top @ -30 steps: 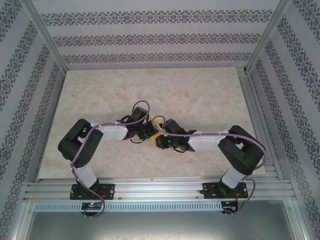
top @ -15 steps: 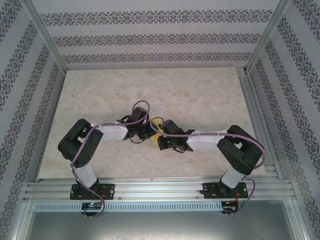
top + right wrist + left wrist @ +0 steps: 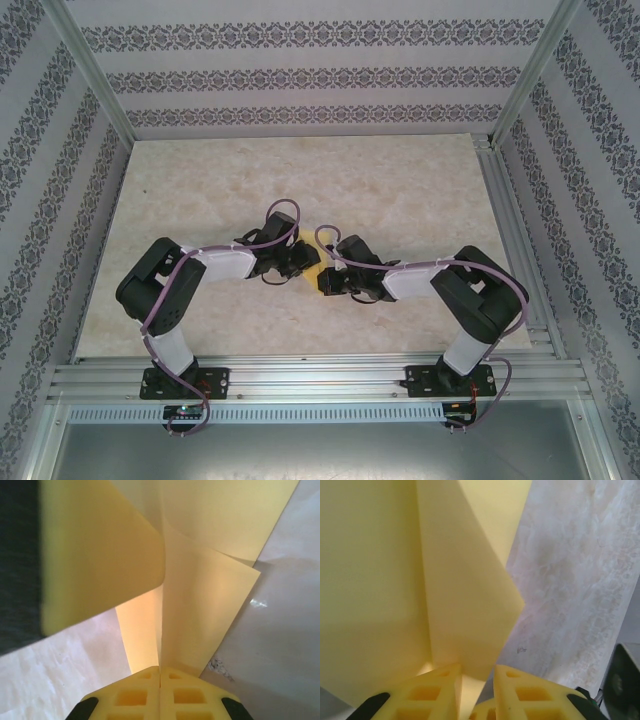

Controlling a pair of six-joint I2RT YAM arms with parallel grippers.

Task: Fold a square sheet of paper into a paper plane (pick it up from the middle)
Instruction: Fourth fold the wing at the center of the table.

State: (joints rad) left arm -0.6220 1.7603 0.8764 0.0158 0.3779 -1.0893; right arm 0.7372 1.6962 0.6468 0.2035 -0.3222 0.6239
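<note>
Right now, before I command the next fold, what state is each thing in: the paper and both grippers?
Paper sheet: partly folded, with sharp creases and raised flaps, not lying flat, between the two grippers.
Left gripper: narrowly open, the paper's fold running into the gap between its jaws.
Right gripper: shut on the paper's folded edge.

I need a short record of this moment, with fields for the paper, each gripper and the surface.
paper: yellow paper, partly folded, with creases, between the two grippers
left gripper: jaws a little apart, a fold of the paper in the gap; grip unclear
right gripper: shut on a fold of the paper
surface: pale marbled table, under the paper
</note>
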